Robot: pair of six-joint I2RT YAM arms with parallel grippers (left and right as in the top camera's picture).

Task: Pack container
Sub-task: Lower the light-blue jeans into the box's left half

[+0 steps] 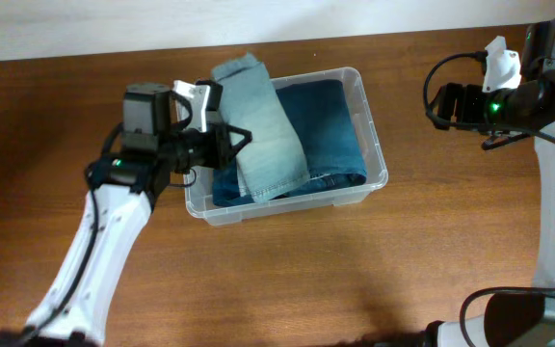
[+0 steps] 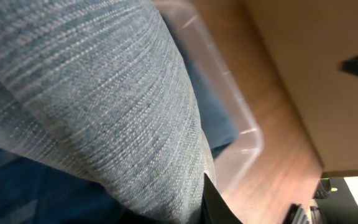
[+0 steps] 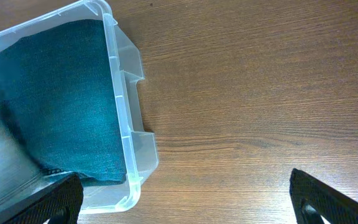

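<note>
The clear container [image 1: 375, 145] stands mid-table with folded dark blue jeans [image 1: 333, 125] inside. Folded light blue jeans [image 1: 268, 125] are held in the air above their left part, the far end sticking out over the back rim. My left gripper [image 1: 231, 140] is at the container's left wall, shut on the light blue jeans. In the left wrist view the light denim [image 2: 104, 93] fills much of the left half of the frame, with one black finger [image 2: 213, 202] at its edge. My right gripper [image 1: 436, 101] hangs open and empty above bare table right of the container [image 3: 120, 93]; its fingers frame the table [image 3: 184, 177].
The wooden table [image 1: 355, 280] runs all round the container. A pale wall edge lies along the back. The right arm's base and cables stand at the lower right [image 1: 509, 318].
</note>
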